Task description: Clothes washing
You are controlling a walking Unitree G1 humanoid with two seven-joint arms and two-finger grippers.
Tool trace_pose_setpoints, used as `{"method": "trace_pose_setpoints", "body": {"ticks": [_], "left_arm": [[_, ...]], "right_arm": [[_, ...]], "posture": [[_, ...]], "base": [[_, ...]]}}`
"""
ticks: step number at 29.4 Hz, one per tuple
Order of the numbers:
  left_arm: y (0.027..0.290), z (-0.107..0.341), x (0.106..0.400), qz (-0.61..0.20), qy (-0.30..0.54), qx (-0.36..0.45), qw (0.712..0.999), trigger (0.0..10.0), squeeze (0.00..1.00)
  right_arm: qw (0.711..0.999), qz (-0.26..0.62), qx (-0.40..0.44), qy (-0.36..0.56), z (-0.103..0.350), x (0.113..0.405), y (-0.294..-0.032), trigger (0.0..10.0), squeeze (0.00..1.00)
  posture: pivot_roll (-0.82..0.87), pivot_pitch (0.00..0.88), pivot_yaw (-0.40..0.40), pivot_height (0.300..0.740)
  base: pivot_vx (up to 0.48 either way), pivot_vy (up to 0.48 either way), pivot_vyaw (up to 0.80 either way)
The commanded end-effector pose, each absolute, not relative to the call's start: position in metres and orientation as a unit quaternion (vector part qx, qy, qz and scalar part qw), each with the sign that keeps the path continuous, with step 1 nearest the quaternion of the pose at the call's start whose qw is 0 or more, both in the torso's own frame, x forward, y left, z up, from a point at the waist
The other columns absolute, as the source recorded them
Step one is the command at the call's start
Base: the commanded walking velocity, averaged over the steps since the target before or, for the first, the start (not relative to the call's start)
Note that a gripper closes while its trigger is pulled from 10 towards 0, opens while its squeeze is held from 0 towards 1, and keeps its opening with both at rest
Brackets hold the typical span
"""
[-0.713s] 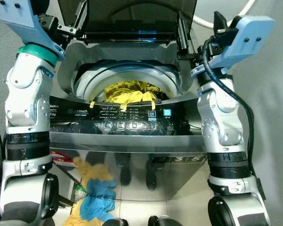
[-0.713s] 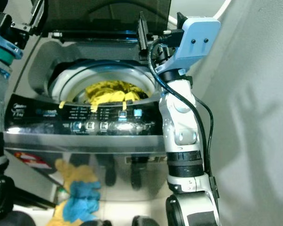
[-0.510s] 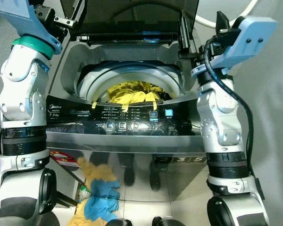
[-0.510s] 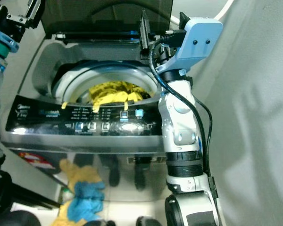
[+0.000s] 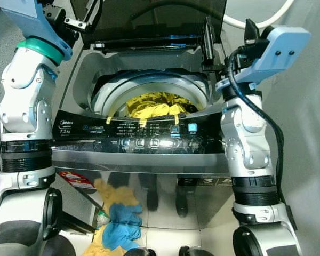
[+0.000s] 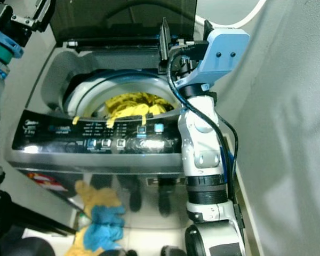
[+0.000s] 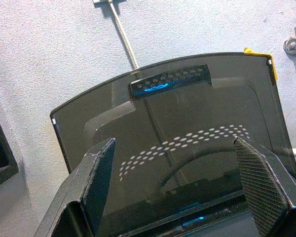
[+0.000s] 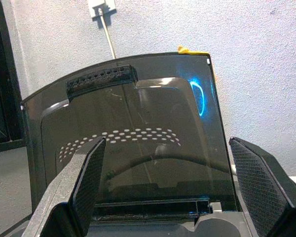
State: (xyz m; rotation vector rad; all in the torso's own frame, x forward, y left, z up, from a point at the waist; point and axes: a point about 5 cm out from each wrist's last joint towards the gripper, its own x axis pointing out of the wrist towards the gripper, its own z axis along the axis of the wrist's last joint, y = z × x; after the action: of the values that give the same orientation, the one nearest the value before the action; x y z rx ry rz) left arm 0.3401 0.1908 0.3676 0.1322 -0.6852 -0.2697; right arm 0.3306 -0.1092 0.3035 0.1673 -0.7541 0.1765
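We stood at the open washing machine [image 5: 96, 85] with both arms raised toward its upright lid [image 8: 123, 138].

Yellow clothes [image 5: 152, 106] lay in the drum [image 5: 114, 88], just behind the control panel [image 5: 138, 136]. Our left gripper [image 7: 182, 185] and right gripper [image 8: 177, 182] both faced the dark lid, each with its fingers spread wide and holding nothing. A yellow and blue cloth pile [image 5: 117, 216] lay on the floor against the machine's front.
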Motion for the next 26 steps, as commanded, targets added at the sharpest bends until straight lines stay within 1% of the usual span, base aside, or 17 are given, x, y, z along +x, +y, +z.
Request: {"method": "trace_pose_setpoints", "body": {"ticks": [1, 9, 10, 11, 15, 24, 25, 26], "left_arm": [[0.194, 0.371, 0.34, -0.13, -0.333, 0.072, 0.931, 10.0, 0.0], [0.197, 0.374, 0.338, -0.126, -0.334, 0.078, 0.931, 10.0, 0.0], [0.204, 0.377, 0.336, -0.118, -0.333, 0.09, 0.931, 10.0, 0.0], [0.206, 0.377, 0.335, -0.116, -0.332, 0.093, 0.931, 10.0, 0.0], [0.206, 0.377, 0.336, -0.117, -0.331, 0.094, 0.931, 10.0, 0.0], [0.201, 0.371, 0.339, -0.12, -0.328, 0.084, 0.933, 10.0, 0.0], [0.2, 0.369, 0.338, -0.12, -0.328, 0.082, 0.933, 10.0, 0.0], [0.199, 0.367, 0.338, -0.121, -0.328, 0.081, 0.933, 10.0, 0.0]], "right_arm": [[0.921, 0.091, 0.083, -0.369, 0.302, 0.33, -0.105, 10.0, 0.0], [0.921, 0.092, 0.087, -0.369, 0.302, 0.33, -0.102, 10.0, 0.0], [0.92, 0.095, 0.095, -0.368, 0.301, 0.332, -0.096, 10.0, 0.0], [0.92, 0.096, 0.096, -0.368, 0.3, 0.332, -0.095, 10.0, 0.0], [0.92, 0.095, 0.096, -0.368, 0.3, 0.332, -0.095, 10.0, 0.0], [0.922, 0.093, 0.088, -0.366, 0.299, 0.333, -0.1, 10.0, 0.0], [0.922, 0.093, 0.085, -0.365, 0.299, 0.333, -0.101, 10.0, 0.0], [0.923, 0.094, 0.082, -0.365, 0.299, 0.334, -0.102, 10.0, 0.0]], "posture": [[0.15, 0.024, 0.182, 0.74], [0.17, 0.026, 0.183, 0.74], [0.19, 0.035, 0.193, 0.74], [0.19, 0.036, 0.193, 0.74], [0.19, 0.037, 0.193, 0.74], [0.17, 0.039, 0.165, 0.74], [0.17, 0.037, 0.146, 0.74], [0.17, 0.037, 0.146, 0.74]], "base": [[0.0, 0.0, 0.0], [0.0, 0.0, 0.0], [0.0, 0.0, 0.0], [0.0, 0.0, 0.0], [0.0, 0.0, 0.0], [0.0, 0.0, 0.0], [0.0, 0.0, 0.0], [0.0, 0.0, 0.0]]}}
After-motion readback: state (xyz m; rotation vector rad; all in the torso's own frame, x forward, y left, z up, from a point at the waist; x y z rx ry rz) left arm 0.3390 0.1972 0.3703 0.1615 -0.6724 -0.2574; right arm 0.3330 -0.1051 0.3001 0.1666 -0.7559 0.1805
